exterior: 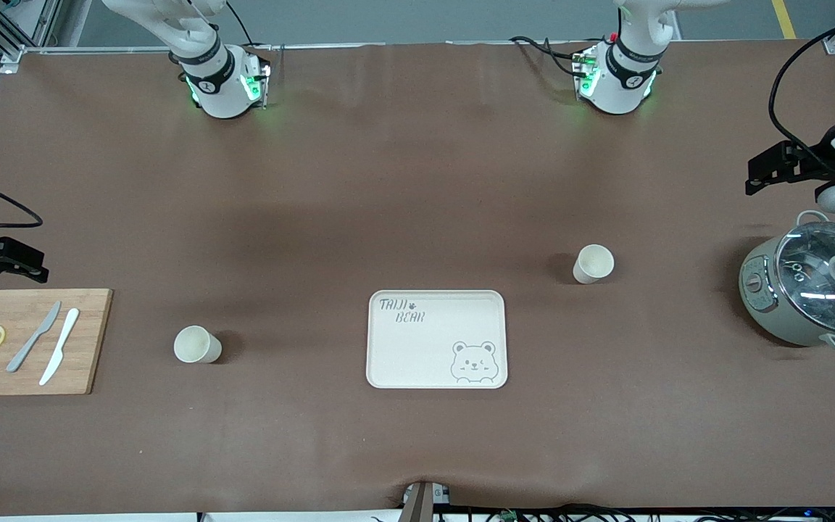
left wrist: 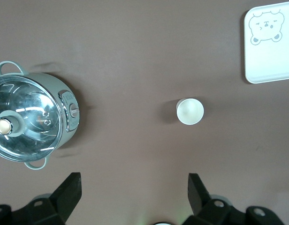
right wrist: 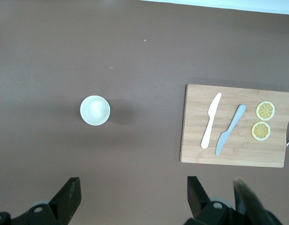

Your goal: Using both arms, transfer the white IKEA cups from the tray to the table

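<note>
Two white cups stand upright on the brown table. One cup (exterior: 593,263) is toward the left arm's end and also shows in the left wrist view (left wrist: 190,111). The other cup (exterior: 196,344) is toward the right arm's end and also shows in the right wrist view (right wrist: 95,110). My left gripper (exterior: 754,177) hangs open and empty over the table's edge by the cooker; its wide-apart jaws show in the left wrist view (left wrist: 134,187). My right gripper (exterior: 35,264) hangs open and empty over the table by the cutting board, also seen in the right wrist view (right wrist: 134,190).
A bear-printed tray (exterior: 417,355) lies between the cups, nearer the front camera than the first cup. A grey-green cooker pot (exterior: 812,283) with a glass lid stands at the left arm's end. A wooden cutting board (exterior: 91,341) with two knives and lemon slices lies at the right arm's end.
</note>
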